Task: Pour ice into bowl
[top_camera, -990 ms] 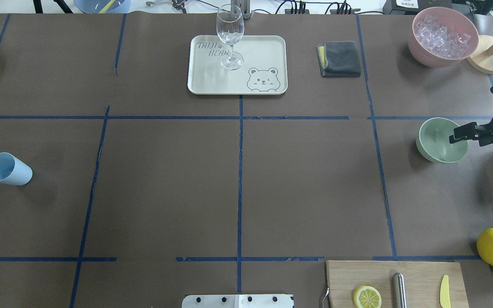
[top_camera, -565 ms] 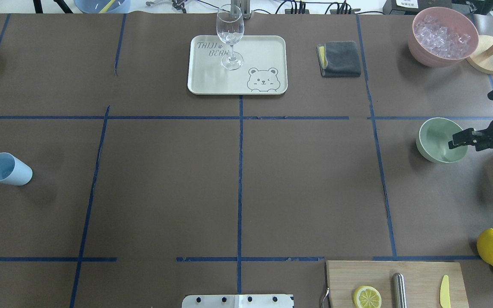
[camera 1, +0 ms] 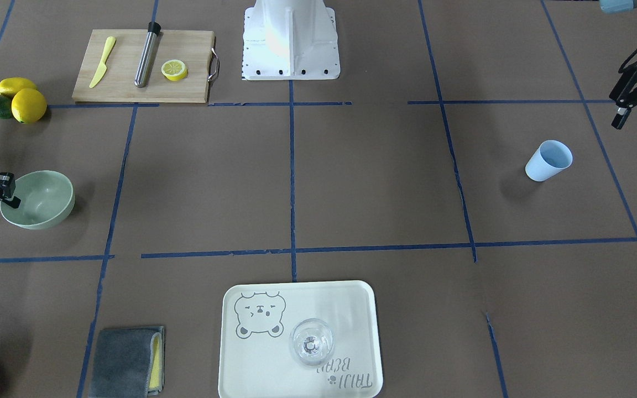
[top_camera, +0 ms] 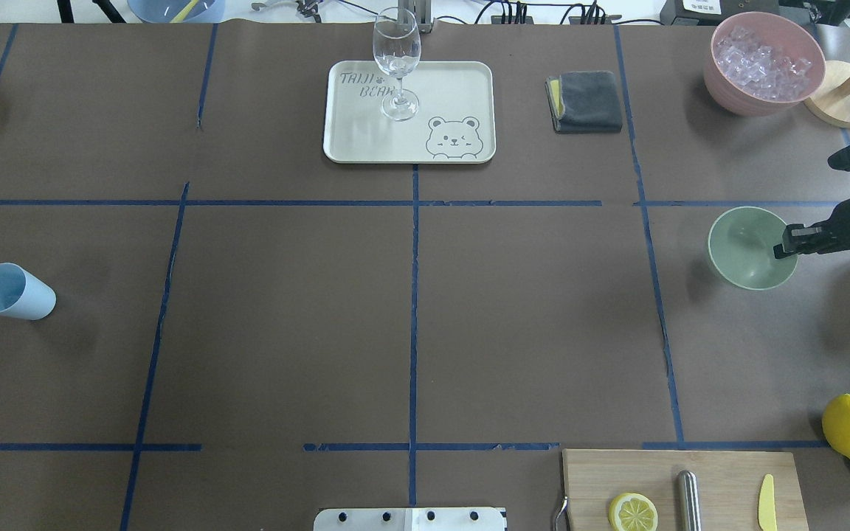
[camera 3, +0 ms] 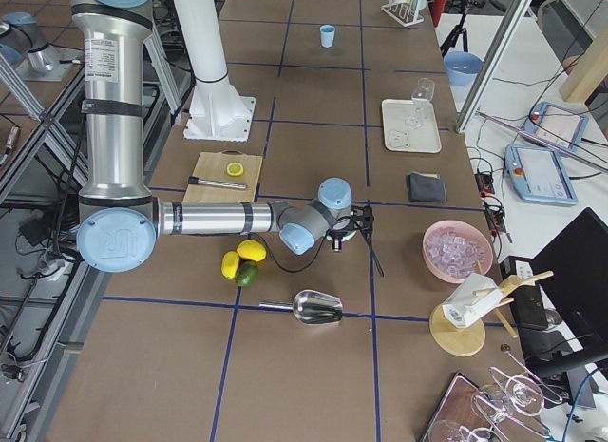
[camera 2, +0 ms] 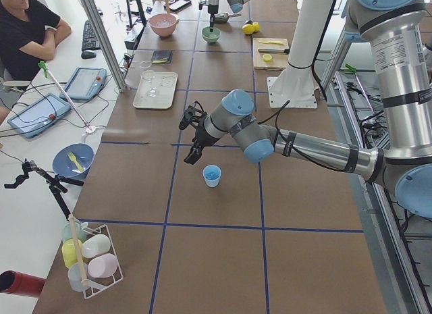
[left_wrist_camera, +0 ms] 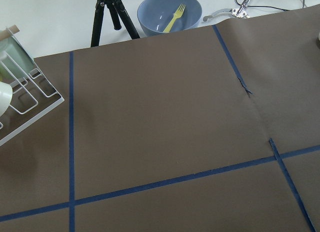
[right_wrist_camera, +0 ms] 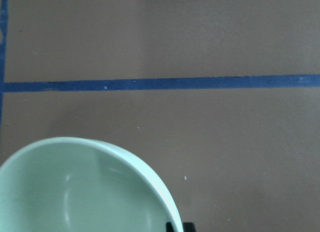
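Tray (top_camera: 462,81): cream, carrying upright wine glass (top_camera: 397,59).
Cutting board (top_camera: 727,479): lemon half (top_camera: 632,512), steel rod (top_camera: 688,500), yellow knife (top_camera: 766,503).
Grey cloth (top_camera: 589,101): folded near tray, perhaps wrapping something yellow.

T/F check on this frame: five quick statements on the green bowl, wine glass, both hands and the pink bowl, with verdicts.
1. The mint-green bowl is empty. True.
2. The wine glass lies tipped over. False: it stands upright on the bear tray.
3. The right hand is at the mint-green bowl's rim. True.
4. The left hand holds the light blue cup. False: the cup stands alone, apart from it.
5. The pink bowl is empty. False: it holds ice cubes.
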`<action>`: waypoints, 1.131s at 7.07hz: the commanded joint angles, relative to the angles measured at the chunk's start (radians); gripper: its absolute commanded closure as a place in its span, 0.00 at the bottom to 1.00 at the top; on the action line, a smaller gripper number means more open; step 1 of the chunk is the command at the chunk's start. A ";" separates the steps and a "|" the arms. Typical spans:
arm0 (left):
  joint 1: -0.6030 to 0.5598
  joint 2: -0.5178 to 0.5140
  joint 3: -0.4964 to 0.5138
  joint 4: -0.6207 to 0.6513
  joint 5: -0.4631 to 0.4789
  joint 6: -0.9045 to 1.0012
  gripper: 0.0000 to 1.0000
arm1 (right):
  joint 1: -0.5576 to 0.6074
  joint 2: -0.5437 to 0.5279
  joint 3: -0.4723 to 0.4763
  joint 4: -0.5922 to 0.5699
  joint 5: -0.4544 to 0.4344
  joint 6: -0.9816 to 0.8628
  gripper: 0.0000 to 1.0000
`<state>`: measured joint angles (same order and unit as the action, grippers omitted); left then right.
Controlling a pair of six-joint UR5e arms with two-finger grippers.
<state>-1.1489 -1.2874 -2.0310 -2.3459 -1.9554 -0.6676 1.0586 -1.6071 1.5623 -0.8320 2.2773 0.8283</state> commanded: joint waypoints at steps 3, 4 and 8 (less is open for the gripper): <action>0.312 0.225 0.002 -0.324 0.284 -0.284 0.00 | -0.008 0.056 0.224 -0.176 0.060 0.228 1.00; 0.399 0.247 0.006 -0.345 0.385 -0.361 0.00 | -0.043 0.123 0.307 -0.331 0.060 0.300 1.00; 0.816 0.273 0.191 -0.486 0.865 -0.746 0.01 | -0.219 0.510 0.354 -0.706 0.037 0.627 1.00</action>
<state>-0.4738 -1.0149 -1.9018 -2.8060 -1.2606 -1.2935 0.8855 -1.1984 1.9130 -1.4381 2.3209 1.3857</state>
